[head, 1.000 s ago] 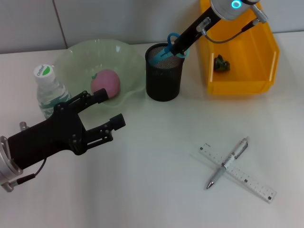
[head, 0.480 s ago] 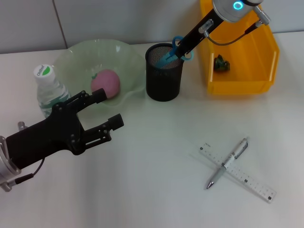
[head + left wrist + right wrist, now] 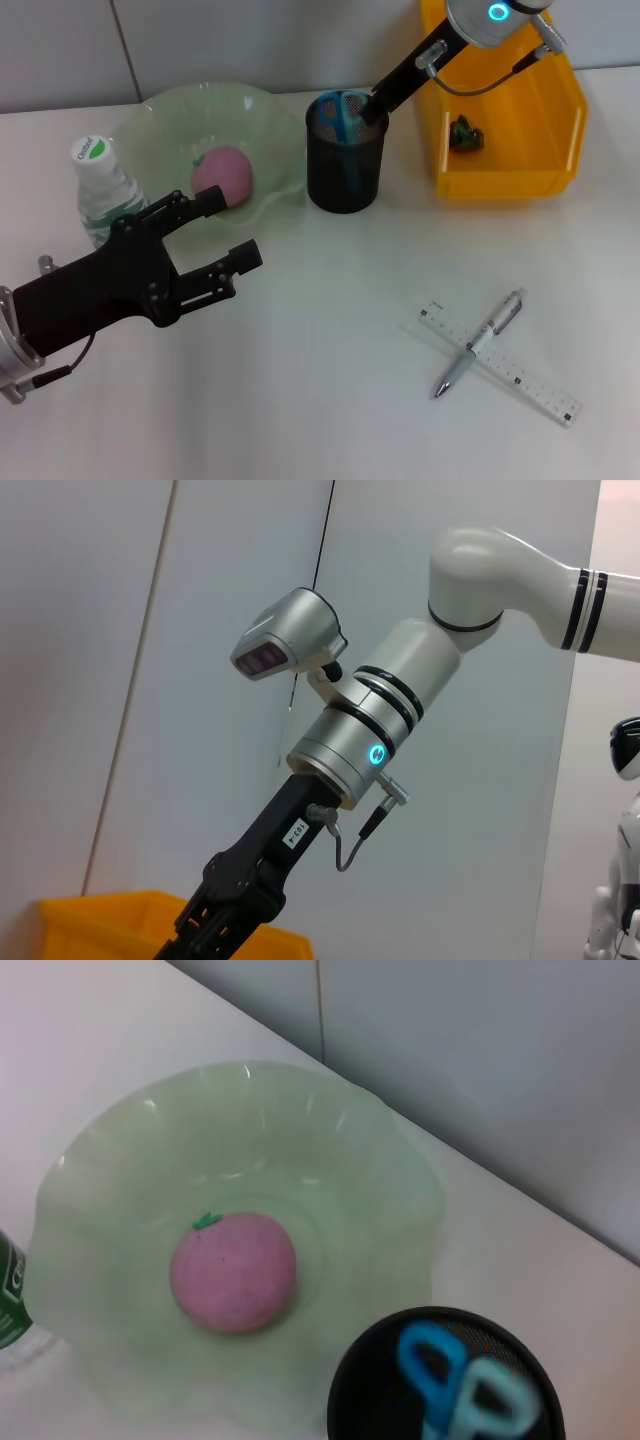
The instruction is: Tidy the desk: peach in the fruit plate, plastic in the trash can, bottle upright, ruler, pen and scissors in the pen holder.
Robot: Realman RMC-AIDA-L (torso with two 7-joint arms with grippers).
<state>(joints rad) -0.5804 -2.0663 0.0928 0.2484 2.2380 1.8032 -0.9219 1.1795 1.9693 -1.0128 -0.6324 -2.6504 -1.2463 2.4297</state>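
The blue-handled scissors [image 3: 340,108] stand inside the black mesh pen holder [image 3: 345,165], and they show again as scissors [image 3: 446,1377] in the right wrist view. My right gripper [image 3: 373,104] hovers at the holder's far right rim, nearly closed, with nothing in it. A pink peach [image 3: 222,172] lies in the green fruit plate [image 3: 160,115]. The bottle [image 3: 98,185] stands upright left of the plate. A pen [image 3: 482,342] lies crossed over the clear ruler [image 3: 525,380] on the table at the front right. My left gripper [image 3: 228,228] hangs open in front of the plate, holding nothing.
A yellow bin [image 3: 505,180] stands at the back right with a dark crumpled piece of plastic [image 3: 466,133] inside. The wall runs close behind the plate and the pen holder.
The right gripper has let go of the scissors, which dropped down into the pen holder. The gripper drew back slightly to the right. The left arm has stayed still.
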